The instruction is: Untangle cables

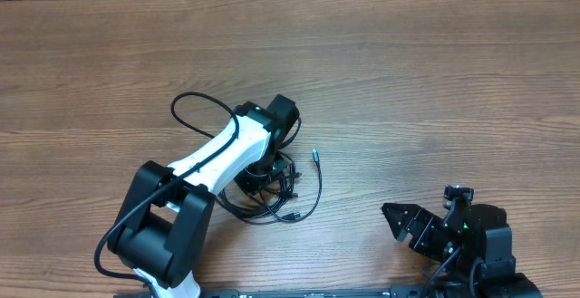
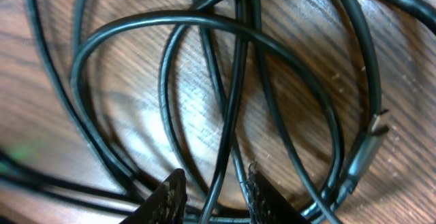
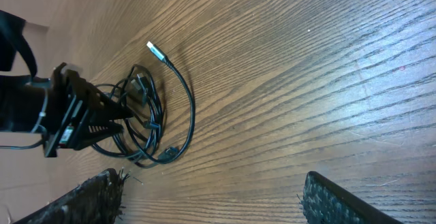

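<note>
Left gripper (image 2: 216, 195): jaws narrowed about one strand, pinch unconfirmed. Cables (image 1: 272, 197): one knotted heap beneath it, lower centre of the overhead view, plug end (image 1: 314, 153) straying to the upper right. Right gripper (image 1: 405, 221): wide apart, empty, lower right. Judged: untangling barely begun, all separation outstanding.

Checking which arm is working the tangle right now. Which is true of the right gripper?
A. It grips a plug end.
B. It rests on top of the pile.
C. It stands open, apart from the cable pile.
C: the right gripper stands open with nothing between its fingers, well apart from the cables, while the left gripper is down at the pile.
</note>
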